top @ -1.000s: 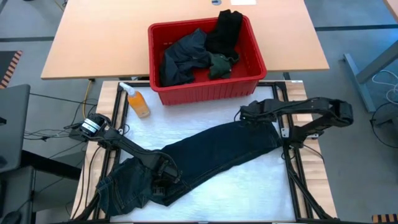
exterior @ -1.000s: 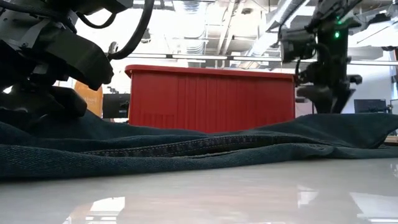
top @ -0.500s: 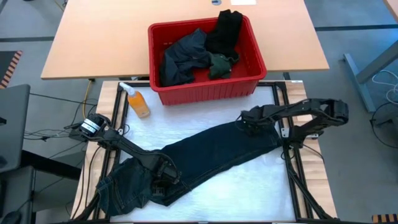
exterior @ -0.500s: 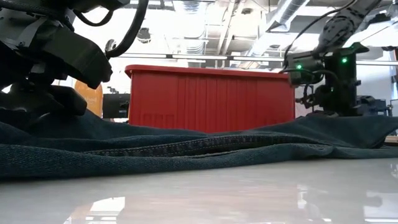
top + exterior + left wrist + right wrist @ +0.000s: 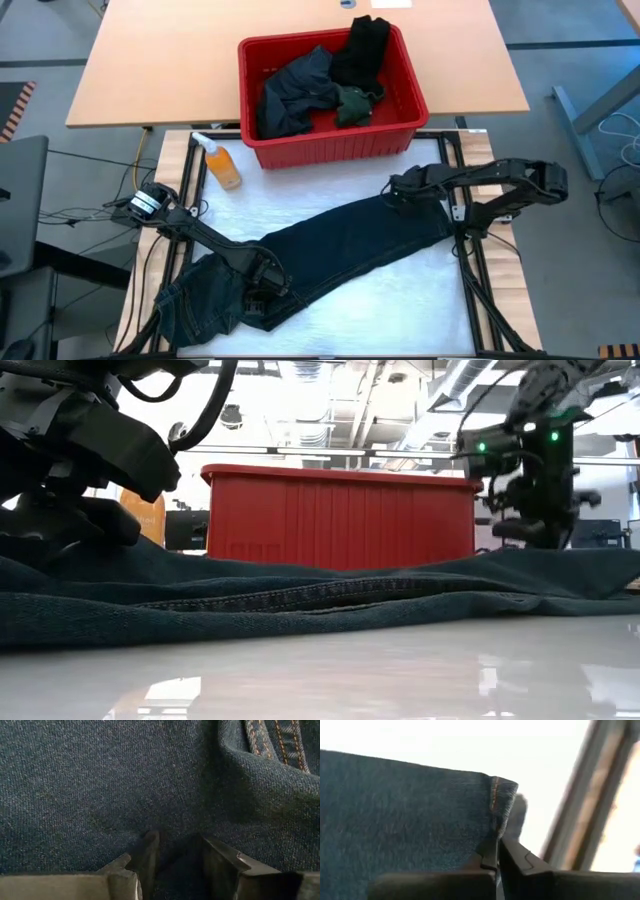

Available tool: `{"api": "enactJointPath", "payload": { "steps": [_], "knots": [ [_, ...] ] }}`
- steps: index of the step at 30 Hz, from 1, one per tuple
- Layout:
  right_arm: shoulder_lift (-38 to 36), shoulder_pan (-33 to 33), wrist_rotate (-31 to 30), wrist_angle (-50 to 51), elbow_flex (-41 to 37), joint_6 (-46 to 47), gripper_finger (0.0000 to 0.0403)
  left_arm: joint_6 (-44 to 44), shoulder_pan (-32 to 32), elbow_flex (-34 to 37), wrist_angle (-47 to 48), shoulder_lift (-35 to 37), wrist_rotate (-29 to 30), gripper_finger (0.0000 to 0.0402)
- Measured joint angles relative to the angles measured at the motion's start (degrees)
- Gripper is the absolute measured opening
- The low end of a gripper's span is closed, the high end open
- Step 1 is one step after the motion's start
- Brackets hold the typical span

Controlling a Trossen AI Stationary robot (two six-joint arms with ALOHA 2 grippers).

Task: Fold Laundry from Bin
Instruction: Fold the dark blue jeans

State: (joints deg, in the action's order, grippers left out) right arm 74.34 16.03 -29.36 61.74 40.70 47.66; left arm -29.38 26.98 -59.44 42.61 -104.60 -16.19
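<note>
At far hem of jeans (image 5: 330,255), right gripper (image 5: 393,190) now pinching denim edge, jaws gone from wide to clamped shut. Left gripper (image 5: 262,290) over waist fold, jaws half-closed as before. Jeans lying on table. Bin (image 5: 330,145) holding remaining laundry (image 5: 300,90).

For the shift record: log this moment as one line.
jeans: spread on table | left hand: part open over jeans near waist | right hand: shut on jeans hem edge | bin: other laundry inside
</note>
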Motion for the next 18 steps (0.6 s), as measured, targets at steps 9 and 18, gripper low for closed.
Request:
{"api": "enactJointPath", "payload": {
  "steps": [9, 18],
  "knots": [
    [1.8, -1.6, -6.1, 6.1, 7.0, 0.3, 0.0018, 0.3, 0.0, 0.0, 0.0, 0.0, 0.1, 0.0135],
    [8.6, 0.1, -2.2, 7.9, 6.8, 0.1, 0.0094, -0.3, 0.3, 0.0, 0.0, 0.0, 0.4, 0.0135]
  ]
}}
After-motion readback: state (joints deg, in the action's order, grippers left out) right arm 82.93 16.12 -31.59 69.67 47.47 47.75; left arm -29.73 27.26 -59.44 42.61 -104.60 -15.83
